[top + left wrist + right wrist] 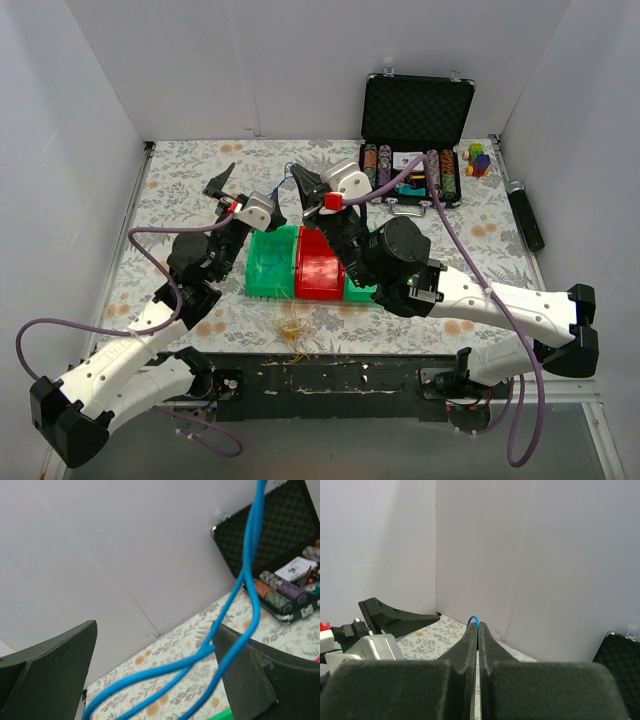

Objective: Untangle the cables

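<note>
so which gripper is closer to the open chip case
Right. The right gripper, pinching the blue cable, is just left of the case; the left gripper is open, further left again.

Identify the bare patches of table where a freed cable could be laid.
Free: the far-left corner of the floral tablecloth, between the wall and left end effector; also the right side, in front of the open black case. Crowded: around the green and red plastic bins.
</note>
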You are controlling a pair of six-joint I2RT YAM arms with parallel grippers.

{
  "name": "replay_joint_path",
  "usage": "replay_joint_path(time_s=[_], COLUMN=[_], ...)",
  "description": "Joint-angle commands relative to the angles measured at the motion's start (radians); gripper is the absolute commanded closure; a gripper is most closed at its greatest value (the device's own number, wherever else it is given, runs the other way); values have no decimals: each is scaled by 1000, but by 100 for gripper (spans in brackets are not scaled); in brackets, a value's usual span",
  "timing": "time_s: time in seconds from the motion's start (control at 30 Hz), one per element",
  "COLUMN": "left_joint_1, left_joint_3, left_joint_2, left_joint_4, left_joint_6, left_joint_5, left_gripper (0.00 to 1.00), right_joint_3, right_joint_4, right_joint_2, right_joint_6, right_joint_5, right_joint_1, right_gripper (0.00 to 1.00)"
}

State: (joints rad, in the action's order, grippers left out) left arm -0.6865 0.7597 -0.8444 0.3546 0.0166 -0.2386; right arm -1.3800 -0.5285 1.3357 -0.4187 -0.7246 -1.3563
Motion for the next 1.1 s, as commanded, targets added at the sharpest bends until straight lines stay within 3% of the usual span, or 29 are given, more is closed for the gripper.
replay_joint_path(time_s=[0.0,0.3,0.7,1.07], left_joint_1=[62,186,189,194], left_joint_3=[-68,-68,-128,-200], left_joint_2=[-30,-128,-68,146], left_joint_4=[49,69,-77,-433], left_joint_6=[0,48,105,155], left_joint_5=[74,150,205,445], left_gripper=[2,2,2,2], right_joint_3=[21,32,44,-120], right_joint_4=[-39,10,145,238], right_joint_2=[-1,25,167,348], right_joint_6=[67,145,379,489], right_joint_5=[19,56,194,280], right_joint_1=[29,78,236,315], right_gripper=[99,99,99,99])
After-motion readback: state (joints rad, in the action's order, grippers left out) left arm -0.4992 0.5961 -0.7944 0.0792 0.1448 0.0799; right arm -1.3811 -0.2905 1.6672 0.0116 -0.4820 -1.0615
